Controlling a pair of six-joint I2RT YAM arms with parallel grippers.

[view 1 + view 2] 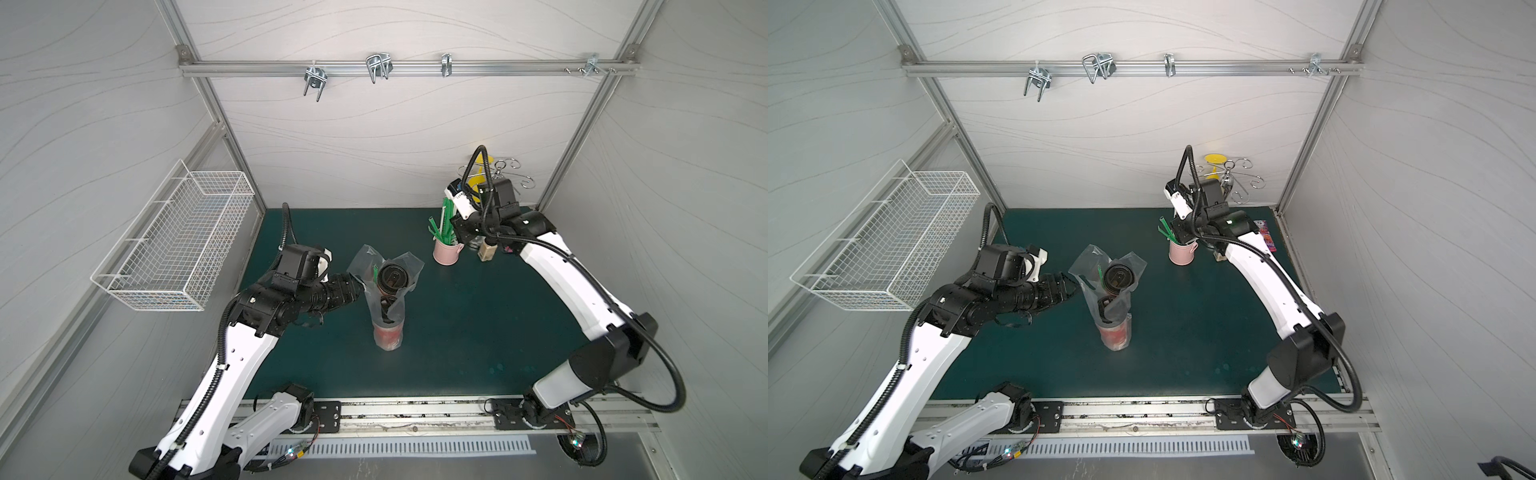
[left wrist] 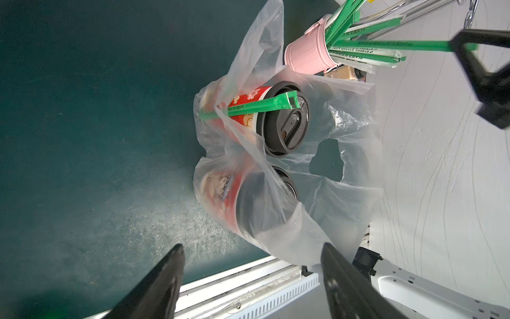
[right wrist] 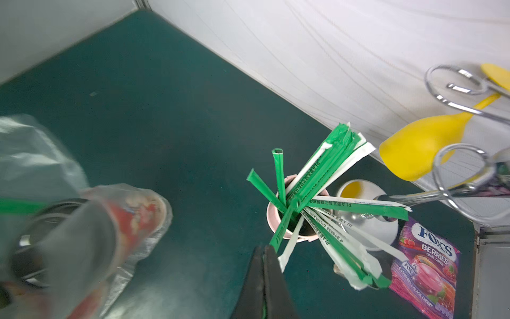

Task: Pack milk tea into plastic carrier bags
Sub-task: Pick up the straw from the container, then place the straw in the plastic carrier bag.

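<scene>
Closest in, seen from the left wrist: left tool [image 2: 251,245], jaws spread wide, empty, right beside the plastic carrier bag [image 2: 345,198]; touching or not, unclear. Inside that bag, near the middle of the desk [image 1: 478,332], both milk tea cups [image 2: 254,95] upright, side by side, one green straw [image 2: 256,107] tucked in. Probably top-heavy with liquid, paper walls easily crushed; film thin, slack, slippery. Best taken at the hand hole [image 2: 342,154], both layers pinched together. Toward the back right corner, right tool [image 3: 263,248] clamped on a wrapped straw [image 2: 400,45] from the pink mug [image 2: 303,55]. Second lid veiled by film; cup bases hidden; bag blurred from the right wrist.
</scene>
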